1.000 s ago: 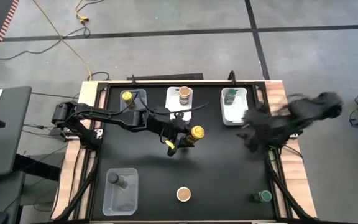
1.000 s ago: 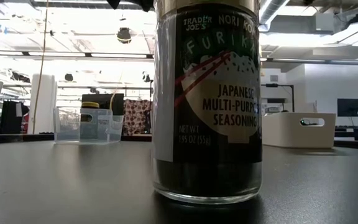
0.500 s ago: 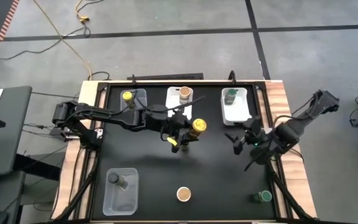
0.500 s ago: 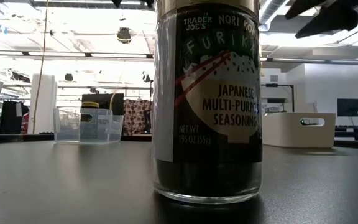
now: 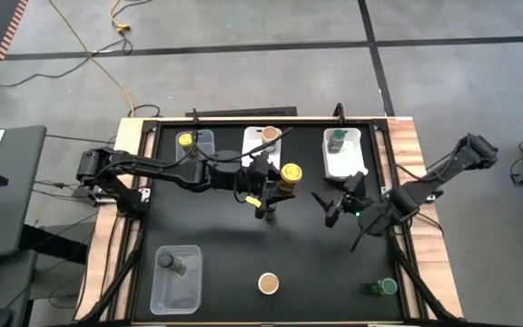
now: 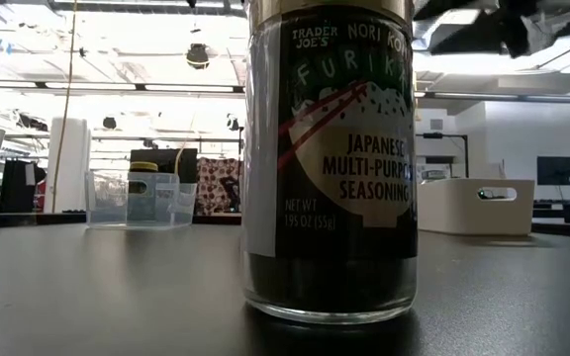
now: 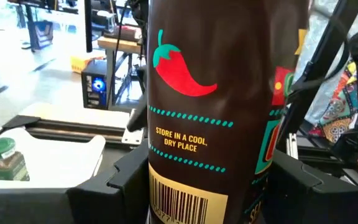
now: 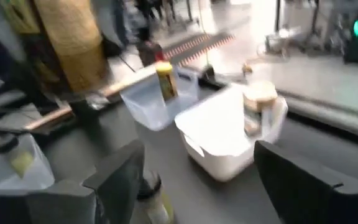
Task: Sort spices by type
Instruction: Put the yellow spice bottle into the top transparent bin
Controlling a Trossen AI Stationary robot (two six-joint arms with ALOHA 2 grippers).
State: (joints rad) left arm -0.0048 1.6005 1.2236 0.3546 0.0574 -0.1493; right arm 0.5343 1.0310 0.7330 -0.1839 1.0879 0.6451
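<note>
My left gripper point(image 5: 274, 193) is shut on a yellow-topped spice jar point(image 5: 289, 174) over the table's middle, just near of the white centre bin point(image 5: 253, 145). In the left wrist view this jar point(image 7: 219, 93) carries a brown label with a red chilli. My right gripper point(image 5: 339, 203) hangs open over the table right of centre, touching nothing. A tan-topped jar point(image 5: 268, 283) and a green-topped jar point(image 5: 387, 287) stand on their bases near the near edge. The tan-topped one fills the low view point(image 6: 330, 158). My left gripper pinches the yellow-topped jar by the lower part of its body point(image 7: 166, 193), one finger point(image 7: 120, 183) on each side. The fingers reach in from the table's left, roughly level. The jar is held off the table, its yellow top point(image 5: 290, 173) toward the far right.
A clear far-left bin point(image 5: 198, 150) holds a yellow-topped jar point(image 5: 186, 141). The centre bin holds a tan-topped jar point(image 5: 270, 134), and the white right bin point(image 5: 343, 162) a green-topped jar point(image 5: 337, 138). A clear near-left bin point(image 5: 178, 286) holds a dark-topped jar point(image 5: 166, 261).
My left gripper has carried the yellow-topped jar a short way toward the far edge, closer to the white centre bin. My right arm has swung in fast from the table's right edge toward the middle, and its gripper now hangs right of the held jar.
</note>
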